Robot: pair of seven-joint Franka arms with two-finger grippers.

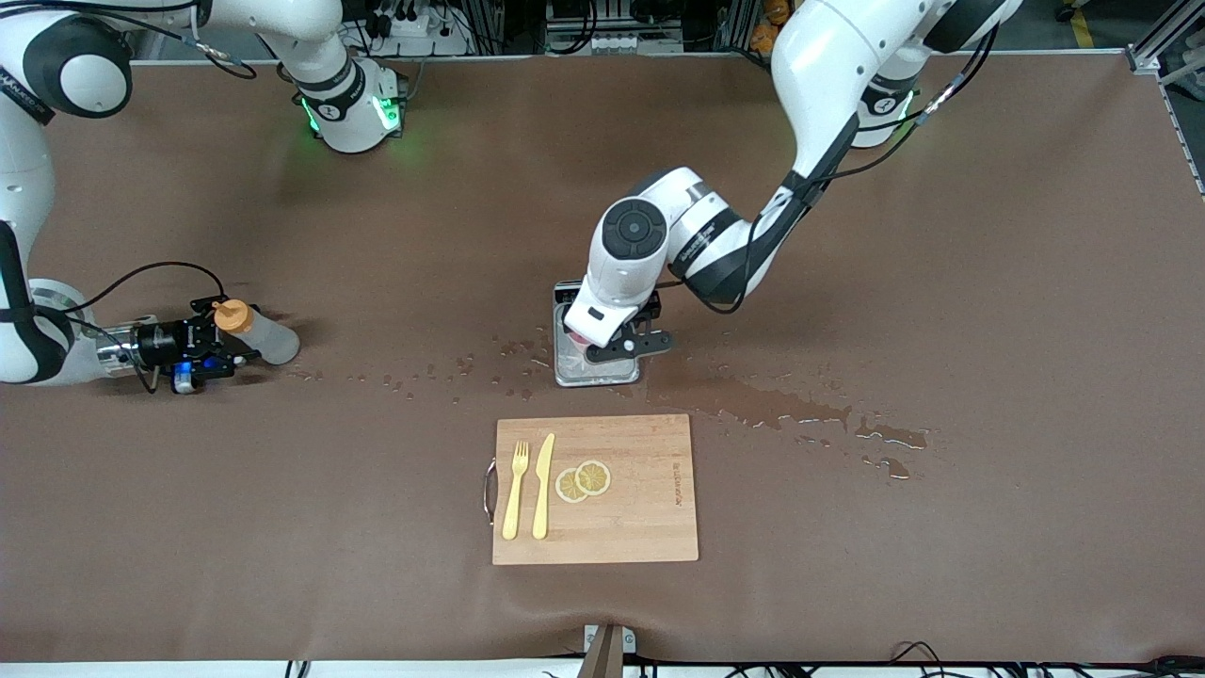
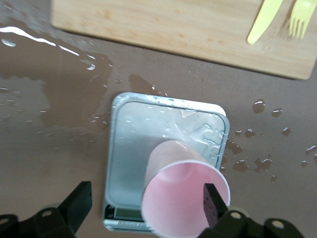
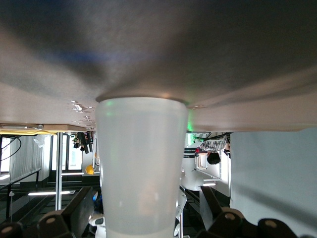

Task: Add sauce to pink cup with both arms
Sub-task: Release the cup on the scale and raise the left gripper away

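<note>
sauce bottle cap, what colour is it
Orange. The cap on the sauce bottle shows best in the front view.

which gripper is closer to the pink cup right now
Left. The left gripper straddles the pink cup on the scale, fingers open; the right gripper is at the sauce bottle.

The brown cloth-covered table (image 1: 941,282) is evenly lit from overhead, and only soft shadows are cast beneath the arms. Glare is seen on the spilled puddles (image 2: 29,37). The translucent whitish squeeze bottle (image 3: 141,163) and pale-pink plastic cup (image 2: 183,193) are rendered blurred at close range
</note>
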